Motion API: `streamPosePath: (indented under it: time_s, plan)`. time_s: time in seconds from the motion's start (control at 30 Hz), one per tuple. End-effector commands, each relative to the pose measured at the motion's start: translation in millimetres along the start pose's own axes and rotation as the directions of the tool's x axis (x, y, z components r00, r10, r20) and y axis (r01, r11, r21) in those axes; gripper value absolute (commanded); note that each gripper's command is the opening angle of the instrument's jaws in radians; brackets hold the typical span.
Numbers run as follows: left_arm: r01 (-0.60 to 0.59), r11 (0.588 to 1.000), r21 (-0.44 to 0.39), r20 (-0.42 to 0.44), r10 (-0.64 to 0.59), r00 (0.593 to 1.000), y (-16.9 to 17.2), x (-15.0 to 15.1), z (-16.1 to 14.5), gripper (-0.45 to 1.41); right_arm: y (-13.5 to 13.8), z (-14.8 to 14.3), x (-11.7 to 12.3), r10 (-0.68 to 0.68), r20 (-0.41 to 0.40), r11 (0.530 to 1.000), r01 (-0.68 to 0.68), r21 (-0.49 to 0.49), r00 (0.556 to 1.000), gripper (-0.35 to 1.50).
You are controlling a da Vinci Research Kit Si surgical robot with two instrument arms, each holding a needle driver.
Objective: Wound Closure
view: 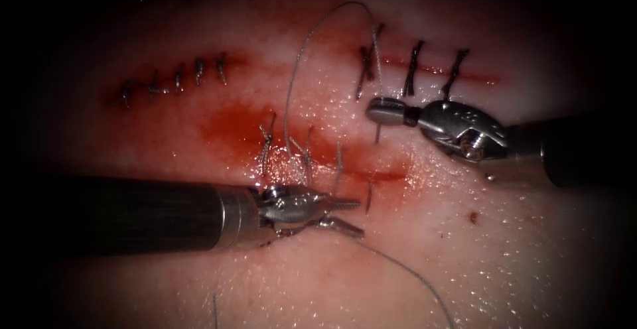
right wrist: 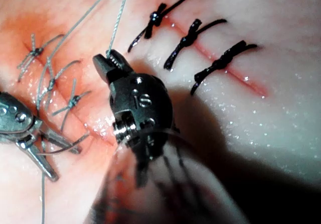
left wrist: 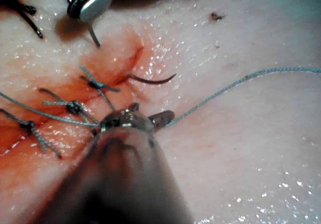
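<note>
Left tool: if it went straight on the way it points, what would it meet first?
Probably the needle, stuck in the tissue at the cut just ahead of the left tool's open, empty jaws; depth is unclear. The right tool holds thread.

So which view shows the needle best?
The left wrist view: the needle curves out of the tissue at the cut, held by neither tool. The endoscope view gives a short dark sliver beside the open left tool; the right wrist view gives a thin arc. The right tool grips thread.
</note>
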Motion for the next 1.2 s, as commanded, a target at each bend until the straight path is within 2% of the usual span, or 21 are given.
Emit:
streamPosePath:
  time_s: [0.03,0.13,0.27,0.43,0.47,0.5,0.57,0.6,0.67,0.73,0.77,0.8,0.83,0.87,0.9,0.93,0.97,1.03,1.07,1.1,1.2]
  plan:
    - [0.001,1.0,-0.004,0.001,-0.001,1.0,0.4,-0.3,0.9,0.44,-0.3,0.8,-1.0,0.037,0.026,0.999,-0.038,0.033,0.999,-0.35]
    - [-0.004,1.0,-0.004,0.001,0.004,1.0,0.4,-0.2,1.0,0.42,-0.8,0.6,-2.2,0.136,0.09,0.986,-0.144,0.088,0.987,-0.35]
    - [-0.025,1.0,-0.006,0.001,0.025,1.0,0.3,0.1,0.8,0.39,-1.5,0.4,-2.4,0.158,0.106,0.981,-0.168,0.096,0.982,-0.35]
    - [-0.191,0.982,-0.014,-0.022,0.191,0.981,0.3,0.8,0.2,0.2,-1.5,0.4,-3.0,0.17,0.138,0.969,-0.191,0.156,0.976,-0.35]
    - [-0.291,0.957,-0.006,-0.063,0.29,0.955,0.4,1.2,-0.1,0.15,-1.1,0.5,-2.9,0.165,0.105,0.971,-0.18,0.156,0.981,0.27]
    - [-0.291,0.957,-0.006,-0.063,0.29,0.955,0.4,1.2,-0.1,0.15,-1.1,0.5,-2.9,0.165,0.105,0.971,-0.18,0.156,0.981,0.27]
    - [-0.366,0.931,0.01,-0.105,0.365,0.925,0.6,1.6,-0.4,0.12,-0.5,0.2,-2.3,0.169,0.058,0.972,-0.176,0.158,0.984,0.73]
    - [-0.411,0.911,0.026,-0.127,0.411,0.903,0.6,2.0,-0.5,0.1,0.0,-0.2,-1.9,0.179,0.034,0.97,-0.182,0.161,0.983,0.88]
    - [-0.454,0.89,0.036,-0.156,0.454,0.877,0.8,2.4,-0.6,0.1,1.1,-1.4,-0.8,0.173,-0.017,0.972,-0.169,0.163,0.985,1.05]
    - [-0.515,0.856,0.05,-0.171,0.516,0.84,0.9,2.9,-0.7,0.15,2.5,-3.0,-0.1,0.163,-0.056,0.975,-0.152,0.162,0.985,1.13]
    - [-0.542,0.838,0.06,-0.176,0.543,0.821,1.0,3.2,-0.7,0.17,3.1,-3.7,0.1,0.165,-0.071,0.974,-0.152,0.167,0.984,1.13]
    - [-0.587,0.805,0.089,-0.194,0.592,0.782,1.2,3.7,-0.7,0.32,4.6,-5.6,0.4,0.169,-0.108,0.974,-0.149,0.169,0.98,1.1]
    - [-0.587,0.805,0.089,-0.194,0.592,0.782,1.2,3.7,-0.7,0.32,4.6,-5.6,0.4,0.169,-0.108,0.974,-0.149,0.169,0.98,1.1]
    - [-0.597,0.796,0.099,-0.202,0.604,0.771,1.3,4.0,-0.6,0.41,5.2,-6.4,0.4,0.17,-0.118,0.974,-0.149,0.169,0.978,1.05]
    - [-0.631,0.764,0.134,-0.222,0.644,0.732,1.3,4.7,-0.6,0.54,6.5,-7.9,0.3,0.17,-0.147,0.977,-0.148,0.151,0.974,1.0]
    - [-0.631,0.764,0.134,-0.222,0.644,0.732,1.3,4.7,-0.6,0.54,6.5,-7.9,0.3,0.17,-0.147,0.977,-0.148,0.151,0.974,1.0]
    - [-0.642,0.749,0.163,-0.244,0.661,0.709,1.4,5.3,-0.7,0.57,7.3,-8.9,0.1,0.168,-0.163,0.98,-0.147,0.134,0.972,0.9]
    - [-0.658,0.727,0.197,-0.262,0.686,0.679,1.4,6.1,-0.7,0.59,8.0,-9.5,-0.3,0.167,-0.184,0.983,-0.148,0.112,0.969,0.83]
    - [-0.658,0.727,0.197,-0.262,0.686,0.679,1.4,6.1,-0.7,0.59,8.0,-9.5,-0.3,0.167,-0.184,0.983,-0.148,0.112,0.969,0.83]
    - [-0.658,0.719,0.222,-0.283,0.694,0.662,1.5,6.7,-0.7,0.64,8.4,-9.7,-0.7,0.166,-0.209,0.985,-0.151,0.085,0.964,0.78]
    - [-0.656,0.712,0.25,-0.305,0.701,0.645,1.4,7.6,-0.9,0.61,8.4,-9.3,-1.2,0.164,-0.202,0.985,-0.15,0.083,0.966,0.73]
